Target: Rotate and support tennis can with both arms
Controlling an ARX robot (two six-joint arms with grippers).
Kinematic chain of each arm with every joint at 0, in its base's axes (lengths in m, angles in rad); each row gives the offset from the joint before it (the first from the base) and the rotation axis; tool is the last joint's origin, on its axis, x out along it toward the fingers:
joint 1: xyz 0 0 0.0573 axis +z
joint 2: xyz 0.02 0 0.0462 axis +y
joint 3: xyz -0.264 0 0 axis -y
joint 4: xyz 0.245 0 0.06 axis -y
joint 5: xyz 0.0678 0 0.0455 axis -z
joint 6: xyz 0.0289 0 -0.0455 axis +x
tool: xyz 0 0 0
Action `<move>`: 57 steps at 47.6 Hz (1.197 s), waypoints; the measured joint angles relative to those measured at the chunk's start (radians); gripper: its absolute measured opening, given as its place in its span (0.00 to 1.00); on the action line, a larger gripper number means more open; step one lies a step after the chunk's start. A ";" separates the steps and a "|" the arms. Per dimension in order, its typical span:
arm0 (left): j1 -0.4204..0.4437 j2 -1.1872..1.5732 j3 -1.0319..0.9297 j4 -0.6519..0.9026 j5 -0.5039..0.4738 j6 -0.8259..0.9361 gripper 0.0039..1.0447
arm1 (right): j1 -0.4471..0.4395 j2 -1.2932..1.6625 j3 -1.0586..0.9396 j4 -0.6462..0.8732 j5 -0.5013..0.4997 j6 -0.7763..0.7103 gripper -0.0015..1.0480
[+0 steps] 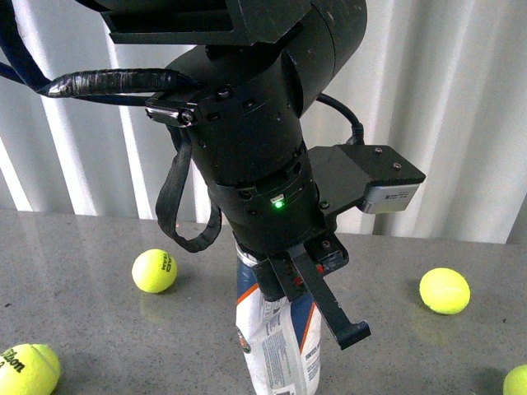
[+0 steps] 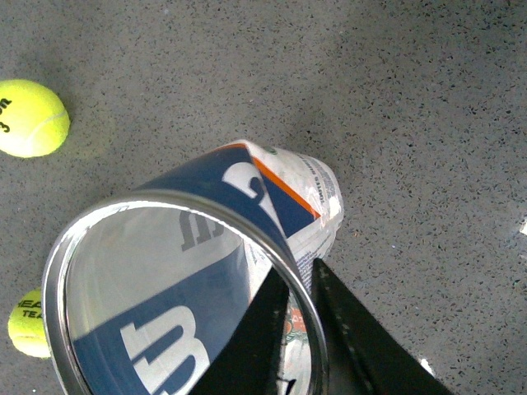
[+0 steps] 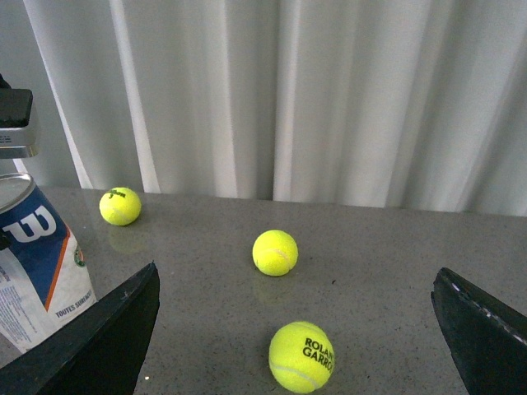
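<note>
Tennis can (image 1: 272, 358), front view: roughly upright on the counter (image 1: 82, 247), beneath the left arm (image 1: 255, 148)
Left wrist view: left jaws pinch the can's open rim, one finger inside; can holds no balls
Right wrist view: right jaws spread wide, empty, can off to one side; tennis balls (image 3: 275, 252) loose on counter
Progress: left hold made; rotation and right-arm support apparently remain
</note>
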 joint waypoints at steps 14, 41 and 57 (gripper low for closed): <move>0.005 0.002 0.000 0.008 0.007 -0.035 0.54 | 0.000 0.000 0.000 0.000 0.000 0.000 0.93; 0.026 -0.075 0.005 -0.016 0.028 -0.060 0.94 | 0.000 0.000 0.000 0.000 0.000 0.000 0.93; 0.069 -0.215 -0.040 0.005 0.105 -0.153 0.94 | 0.000 0.000 0.000 0.000 0.000 0.000 0.93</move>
